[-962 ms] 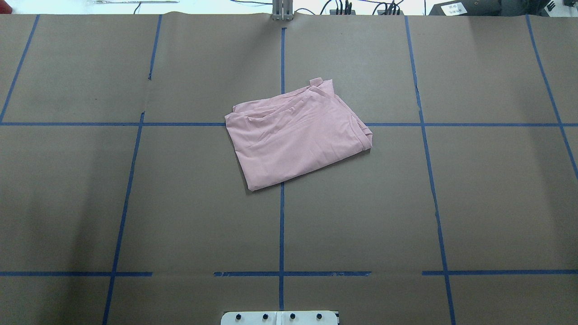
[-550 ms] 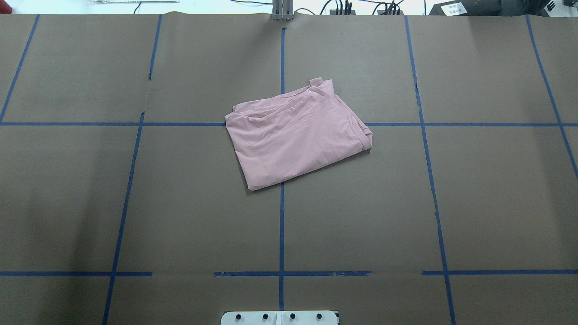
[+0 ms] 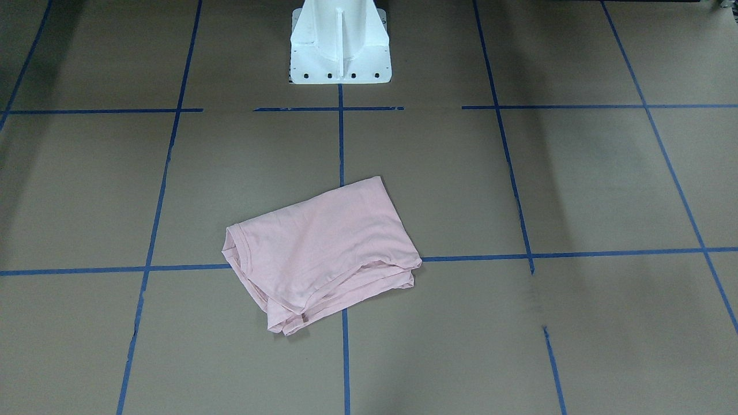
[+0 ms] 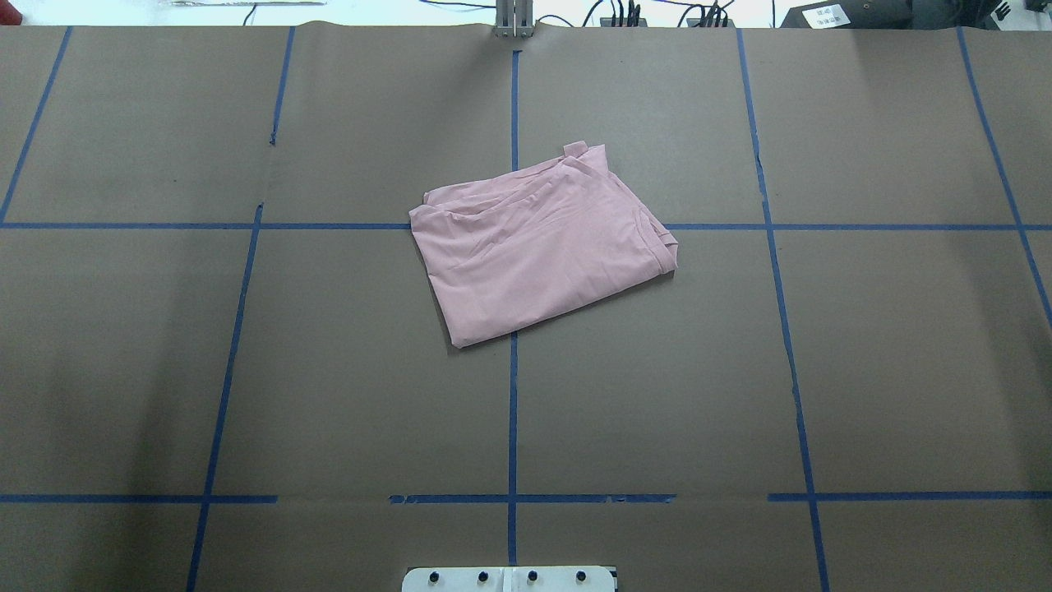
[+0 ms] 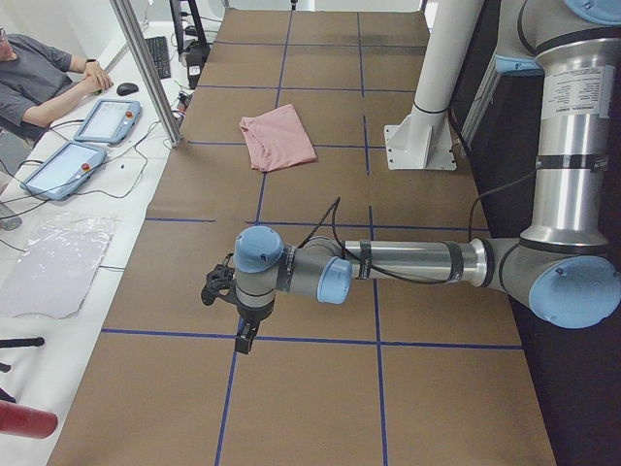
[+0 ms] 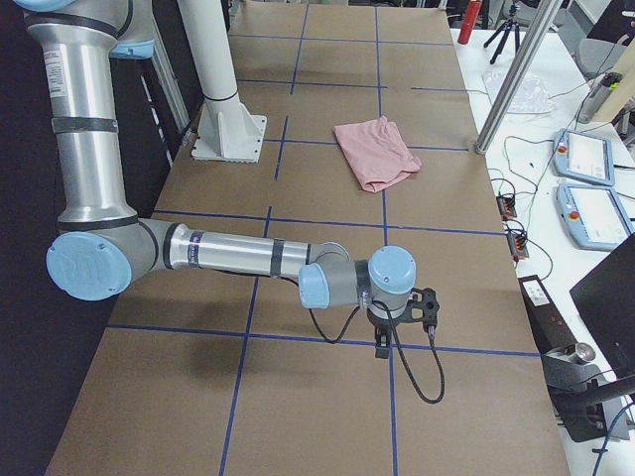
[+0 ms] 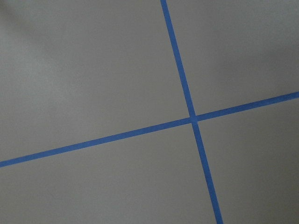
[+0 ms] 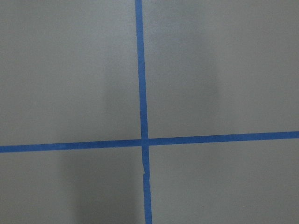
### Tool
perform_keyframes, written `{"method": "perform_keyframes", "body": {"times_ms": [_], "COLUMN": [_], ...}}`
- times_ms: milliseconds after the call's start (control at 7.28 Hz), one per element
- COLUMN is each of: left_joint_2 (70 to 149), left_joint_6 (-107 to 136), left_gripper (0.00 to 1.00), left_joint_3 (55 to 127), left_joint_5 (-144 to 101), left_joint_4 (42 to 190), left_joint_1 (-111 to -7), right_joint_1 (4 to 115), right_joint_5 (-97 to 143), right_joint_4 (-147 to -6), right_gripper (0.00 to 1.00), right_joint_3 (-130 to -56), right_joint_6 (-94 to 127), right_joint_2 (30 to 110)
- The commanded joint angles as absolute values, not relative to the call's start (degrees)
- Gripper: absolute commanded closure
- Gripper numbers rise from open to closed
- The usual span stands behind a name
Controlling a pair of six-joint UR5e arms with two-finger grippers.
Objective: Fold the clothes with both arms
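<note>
The pale pink T-shirt (image 4: 538,247) lies folded into a tilted rectangle near the table's middle, plain side up; its print is hidden. It also shows in the front view (image 3: 323,248) and both side views (image 5: 277,136) (image 6: 375,151). Neither arm touches it. My left arm (image 5: 408,262) stretches low over the table's left end, its gripper (image 5: 243,340) pointing down at the paper. My right arm (image 6: 238,253) does the same at the right end, with its gripper (image 6: 382,347) pointing down. I cannot tell whether either gripper is open or shut. Both wrist views show only brown paper and blue tape.
Brown paper with a blue tape grid (image 4: 513,411) covers the table. The white pedestal base (image 3: 340,57) stands at the robot's side. An operator (image 5: 39,83) sits beyond the far edge with tablets (image 5: 107,118). Cables and boxes (image 6: 521,238) line that edge.
</note>
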State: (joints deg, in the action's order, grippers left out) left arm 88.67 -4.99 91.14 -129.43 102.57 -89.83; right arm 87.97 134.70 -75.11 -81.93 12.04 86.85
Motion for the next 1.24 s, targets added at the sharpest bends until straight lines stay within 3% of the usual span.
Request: {"method": "perform_keyframes", "body": {"times_ms": [0,687,1100], "left_joint_2": [88.7,88.8,88.8], "left_joint_6": [-4.9,6.9,6.9], "left_gripper": [0.0,0.0,0.0], "left_joint_3": [91.1,90.0,90.1], "left_joint_5": [-129.5,-130.0,-130.0], "left_joint_4": [102.6,102.5,102.5], "left_joint_1": [-89.8,-89.6,-89.6], "right_joint_1": [86.3,86.6,89.9], "right_joint_5": [134.6,140.1,139.4], "right_joint_4": [-72.6,-73.7,-91.6], "right_gripper": [0.0,0.0,0.0], "right_joint_3": [-81.9,-84.4,-92.6], "right_joint_6": [13.4,12.6,-0.6], "right_joint_2": [88.0,88.0,89.4]}}
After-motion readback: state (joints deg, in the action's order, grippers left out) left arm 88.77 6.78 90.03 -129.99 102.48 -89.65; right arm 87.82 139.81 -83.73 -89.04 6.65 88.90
